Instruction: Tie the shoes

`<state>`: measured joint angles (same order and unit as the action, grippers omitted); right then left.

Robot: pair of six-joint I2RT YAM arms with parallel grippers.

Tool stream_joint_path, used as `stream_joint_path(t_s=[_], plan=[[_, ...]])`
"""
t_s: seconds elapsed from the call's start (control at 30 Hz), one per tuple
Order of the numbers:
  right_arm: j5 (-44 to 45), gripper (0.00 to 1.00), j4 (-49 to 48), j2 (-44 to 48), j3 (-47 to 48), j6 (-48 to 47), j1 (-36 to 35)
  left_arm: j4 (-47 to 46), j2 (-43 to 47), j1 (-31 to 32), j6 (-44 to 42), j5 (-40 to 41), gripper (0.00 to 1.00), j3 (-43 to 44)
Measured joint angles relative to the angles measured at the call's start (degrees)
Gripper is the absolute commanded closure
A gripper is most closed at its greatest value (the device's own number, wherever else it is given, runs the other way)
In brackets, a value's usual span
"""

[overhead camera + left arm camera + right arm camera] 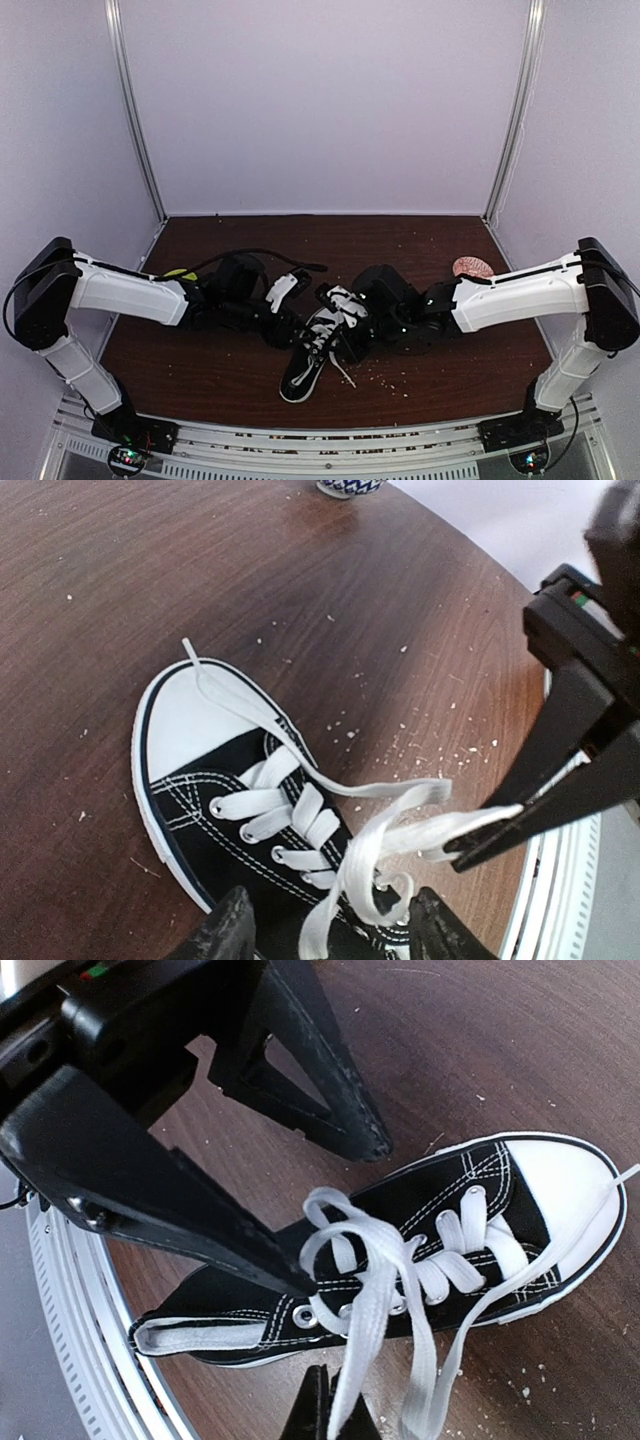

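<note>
L gripper (333, 908) is held low over the sneaker (205, 830), fingers apart, nothing clamped. The sneaker is set on the table (150, 570) betw. the two arms, toe cap (185, 730) turned away from the near edge. The laces (390, 790) are untied and trail loose. They are judged flat, soft and limp, prob. slippery, so a pinch mid-strand, close to the eyelets, is advised. The shoe is judged light and apt to slide if tugged. R gripper (475, 848) is closed on one lace strand.

The lace (415, 833) end is hidden inside the right claw (462, 861); the sneaker (190, 815) heel is cropped at the bottom edge.
</note>
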<state>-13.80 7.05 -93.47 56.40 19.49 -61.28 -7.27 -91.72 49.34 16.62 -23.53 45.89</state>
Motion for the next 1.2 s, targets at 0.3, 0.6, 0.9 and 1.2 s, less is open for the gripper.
stream_joint_path(t_s=[0.3, 0.6, 0.9, 1.2], plan=[[0.59, 1.0, -0.02, -0.22, 0.61, -0.2, 1.38, 1.31, -2.56, -0.92, -2.84, -5.75, 0.58, 2.29], [-3.43, 1.0, -2.21, -0.22, 0.61, 0.42, 2.23, -1.42, -2.32, -1.9, -1.44, -6.14, 0.78, -0.48], [-9.09, 1.0, -9.18, -0.74, 0.33, 3.08, 2.23, -6.69, -1.62, -2.27, 2.27, -8.02, 0.48, -2.78], [-9.44, 1.0, -11.3, -1.09, 0.22, 3.3, 2.23, -12.74, 3.32, -4.94, 5.53, -8.33, 0.61, -9.88]])
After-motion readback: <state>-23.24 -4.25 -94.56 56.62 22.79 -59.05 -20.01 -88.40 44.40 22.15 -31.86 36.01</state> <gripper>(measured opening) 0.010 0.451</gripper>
